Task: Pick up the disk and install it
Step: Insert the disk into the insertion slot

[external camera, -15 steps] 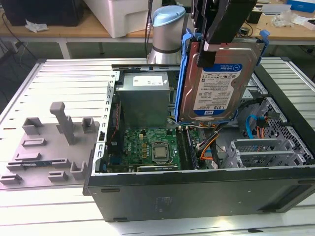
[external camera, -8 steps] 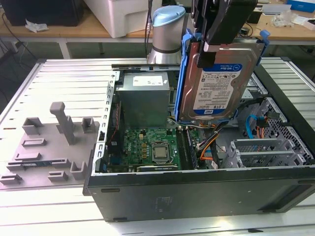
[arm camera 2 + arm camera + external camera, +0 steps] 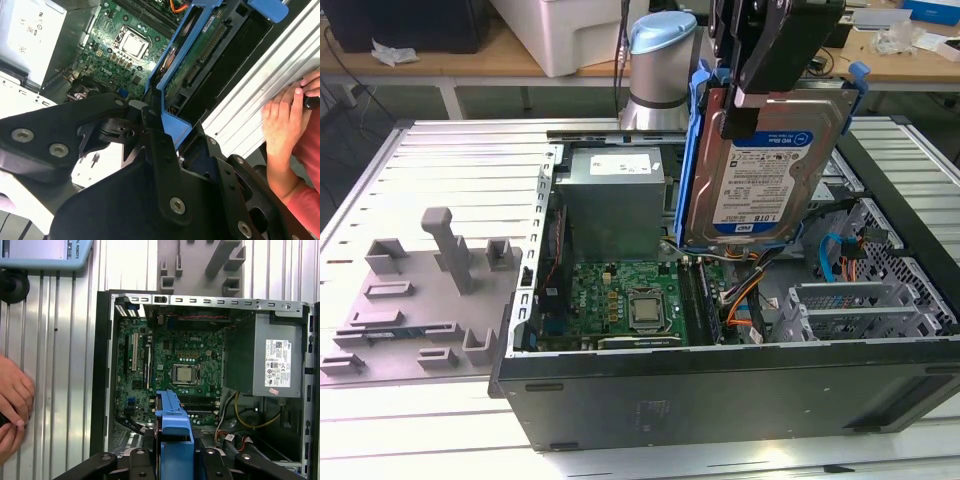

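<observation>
The gripper (image 3: 752, 100) holds the disk (image 3: 770, 175) in the upper right of the exterior view. The disk hangs nearly upright with its labelled face to the camera, clear above the open computer case (image 3: 720, 400) and not yet seated in anything. The fingers (image 3: 742, 118) are pressed in on its upper end, one lying against the labelled face. In the first wrist view the blue bracket (image 3: 172, 427) sits squeezed between the two black arms. Below it, in the lower centre of the exterior view, lies the motherboard (image 3: 620, 295), with the grey power supply (image 3: 610, 200) above it and the metal drive cage (image 3: 860, 305) towards the lower right. A grey moulded fixture (image 3: 420, 300) rests on the slatted tabletop (image 3: 450, 160) at the exterior view's left. A person's hand (image 3: 12, 400) rests on the tabletop beside the case, apart from the arm. The disk looks like a dense, rigid metal block, fairly heavy for its size, so it will neither sag nor bend. Its smooth casing could slip in a light pinch, and it would probably not tolerate a knock or a drop. The bracket is thin plastic and likely to flex. The firm hold is therefore across the solid body near one end, away from the connector edge and the bare circuit side.
</observation>
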You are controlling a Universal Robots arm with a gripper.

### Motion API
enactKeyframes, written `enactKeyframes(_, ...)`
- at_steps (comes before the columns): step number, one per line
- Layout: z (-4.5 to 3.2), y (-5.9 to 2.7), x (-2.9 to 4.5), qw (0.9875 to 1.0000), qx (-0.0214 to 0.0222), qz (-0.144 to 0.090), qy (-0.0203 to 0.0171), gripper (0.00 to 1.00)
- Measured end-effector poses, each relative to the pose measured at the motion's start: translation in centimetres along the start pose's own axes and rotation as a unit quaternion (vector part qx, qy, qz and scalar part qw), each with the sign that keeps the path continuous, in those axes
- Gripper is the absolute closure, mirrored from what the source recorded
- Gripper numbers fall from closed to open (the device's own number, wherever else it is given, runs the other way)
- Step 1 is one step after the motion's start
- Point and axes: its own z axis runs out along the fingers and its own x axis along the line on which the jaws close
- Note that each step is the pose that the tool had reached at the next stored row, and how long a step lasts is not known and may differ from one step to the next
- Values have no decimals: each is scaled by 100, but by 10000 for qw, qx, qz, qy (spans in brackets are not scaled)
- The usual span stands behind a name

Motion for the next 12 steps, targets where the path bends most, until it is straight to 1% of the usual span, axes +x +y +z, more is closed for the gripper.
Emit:
enactKeyframes(4, 0, -10, 2, 10000, 0, -1, 0, 63)
enactKeyframes(6, -1, -30, 6, 10000, 0, 0, 0, 63)
enactKeyframes(9, -4, -113, 21, 10000, 0, 0, 0, 63)
enactKeyframes(12, -5, -164, 38, 10000, 0, 0, 0, 63)
